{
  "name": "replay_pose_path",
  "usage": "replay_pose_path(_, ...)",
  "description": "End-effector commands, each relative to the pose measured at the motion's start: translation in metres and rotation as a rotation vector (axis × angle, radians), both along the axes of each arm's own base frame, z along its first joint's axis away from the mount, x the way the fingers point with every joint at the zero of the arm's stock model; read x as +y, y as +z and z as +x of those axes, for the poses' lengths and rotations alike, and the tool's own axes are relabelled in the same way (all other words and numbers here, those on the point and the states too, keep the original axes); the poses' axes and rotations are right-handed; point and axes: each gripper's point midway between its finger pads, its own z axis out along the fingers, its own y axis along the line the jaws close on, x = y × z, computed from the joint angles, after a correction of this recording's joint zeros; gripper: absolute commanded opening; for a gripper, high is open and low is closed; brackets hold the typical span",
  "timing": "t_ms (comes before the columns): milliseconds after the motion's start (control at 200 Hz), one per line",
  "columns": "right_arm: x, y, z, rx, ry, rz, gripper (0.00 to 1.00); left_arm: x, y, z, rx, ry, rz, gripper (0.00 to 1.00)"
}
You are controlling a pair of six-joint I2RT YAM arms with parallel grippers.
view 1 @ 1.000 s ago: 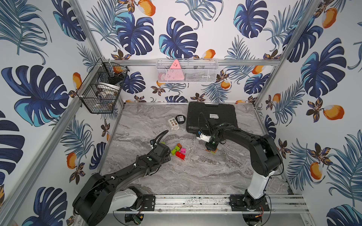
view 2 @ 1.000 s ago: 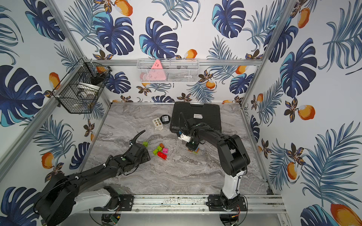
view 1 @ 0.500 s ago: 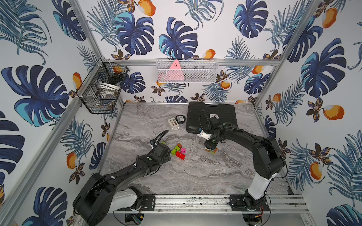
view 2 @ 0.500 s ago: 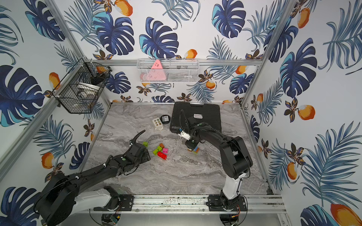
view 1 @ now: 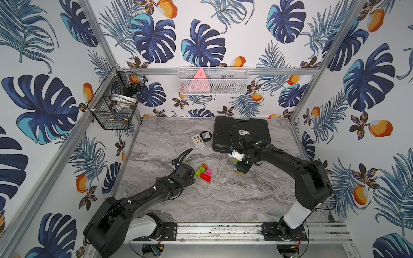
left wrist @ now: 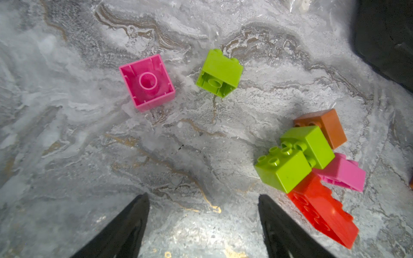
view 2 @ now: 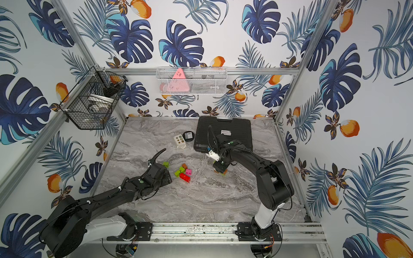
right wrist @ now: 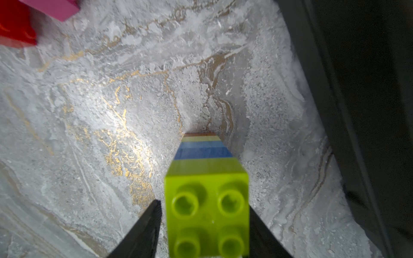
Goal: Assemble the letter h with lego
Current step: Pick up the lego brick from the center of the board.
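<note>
Right arm reaches over an upright lego column (view 1: 237, 168) that stands on the tabletop (view 1: 223, 201) near a black case (view 1: 241, 134).
- Seen from the wrist, the column runs lime, blue, lighter blue, pale green, with orange at the foot.
- The right pincer (right wrist: 204, 202) straddles the top lime brick (right wrist: 206, 212). Its jaws are parted, with a sliver of daylight on one side, so it is not clamping.
- My guess is that this column is the tall stroke of the h, and the jaws stand clear so as not to tip it.

Left pincer (left wrist: 203, 196) is spread wide and empty, low over bare marble.
- Ahead of it, a pink brick (left wrist: 147, 82) lies upside down and a lone lime brick (left wrist: 220, 73) lies on its side. Both are apart from the heap (left wrist: 290, 165).
- The heap is two lime bricks, an orange one and a pink one, with a long red brick (left wrist: 321, 214) under the near edge, all touching.
- This is probably the stock for the arch and the short leg, with the left arm posted there to pick from it.

Surface is grey marble-look with gold veins, shiny under the wrist lamps. A white dotted card (view 1: 197, 140) lies beside the case.

Room has leaf-and-fruit wallpaper and an aluminium frame. A black wire basket (view 1: 116, 98) hangs on the side wall and a white mesh tray (view 1: 212, 80) on the back wall.
</note>
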Motion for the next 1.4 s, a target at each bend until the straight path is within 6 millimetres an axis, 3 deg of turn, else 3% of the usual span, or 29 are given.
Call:
replay_pose_path(0,-0.009,-0.003,-0.005,0.031,-0.015,-0.04,0.56,0.001,-0.001,0.001,-0.003,0.013,-0.005,0.82)
replay_pose_path(335,-0.014,0.001,-0.006,0.023,-0.046,-0.024,0.52,0.001,-0.003,0.001,0.001,0.012,-0.001,0.82)
replay_pose_path(705,-0.015,-0.001,-0.005,0.02,-0.044,-0.012,0.37,0.001,-0.004,0.0,0.005,0.011,-0.002,0.82)
replay_pose_path(1396,-0.026,-0.01,-0.007,0.023,-0.023,-0.065,0.33,-0.001,-0.005,0.001,0.009,0.006,-0.005,0.82)
